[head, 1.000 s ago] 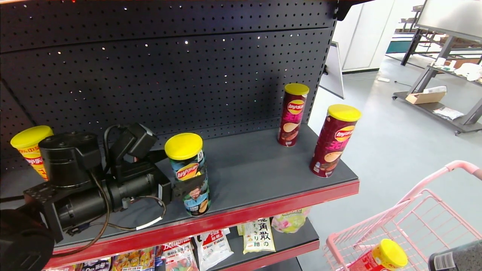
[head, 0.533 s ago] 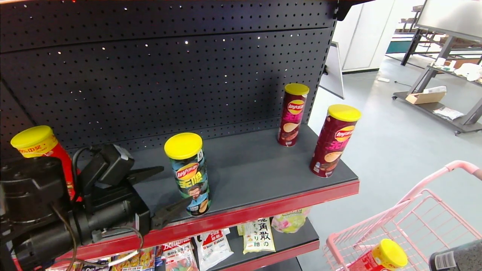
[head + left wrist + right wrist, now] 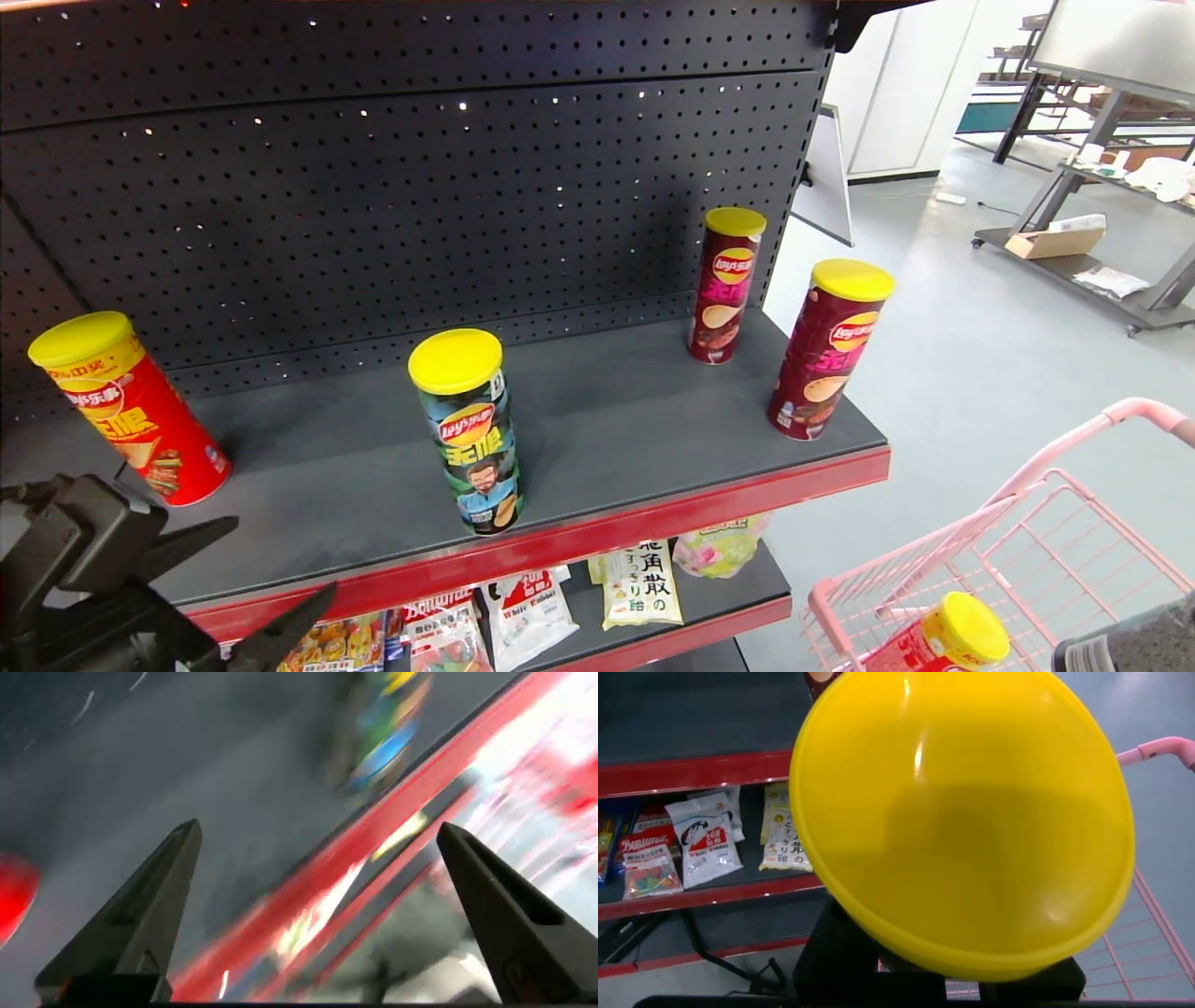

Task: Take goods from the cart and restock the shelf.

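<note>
Left gripper (image 3: 280, 557) (image 3: 318, 829): jaws spread wide, nothing between, low at red front edge of dark grey shelf (image 3: 607, 420). Well apart from blue-green chip can with yellow lid (image 3: 471, 439), upright near that edge. Red chip can (image 3: 131, 420) upright at shelf's left. Maroon chip can (image 3: 724, 289) at back right, second maroon can (image 3: 826, 355) nearer front. Right gripper: holding a red can; large yellow lid (image 3: 962, 812) close before its camera. This red can (image 3: 962, 633) is held in right gripper above pink wire cart (image 3: 1144, 409).
</note>
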